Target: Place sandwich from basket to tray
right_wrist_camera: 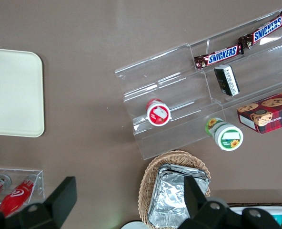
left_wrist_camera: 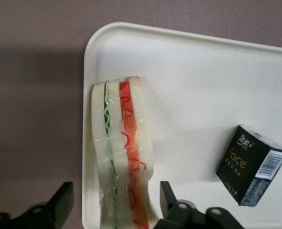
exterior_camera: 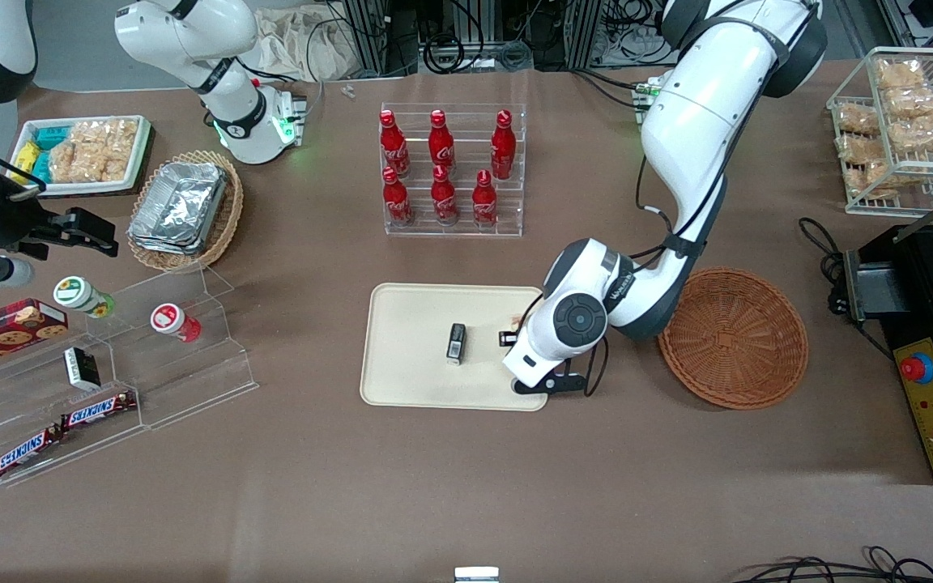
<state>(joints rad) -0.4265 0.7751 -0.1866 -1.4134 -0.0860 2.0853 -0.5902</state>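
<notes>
Snickers bars [exterior_camera: 61, 429] sit lower left in the front view. At centre, the gripper [left_wrist_camera: 115, 202] hangs over the tray [exterior_camera: 410, 356], fingers spread wide around the sandwich [left_wrist_camera: 123, 152] lying at the tray's edge; the basket [exterior_camera: 734, 338] stands beside the tray.

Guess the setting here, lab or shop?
Likely a robot lab staged as a snack shop: cola bottles in a clear rack, Snickers bars on display steps, cable clutter. The end effector hangs open around the sandwich on the tray.
</notes>
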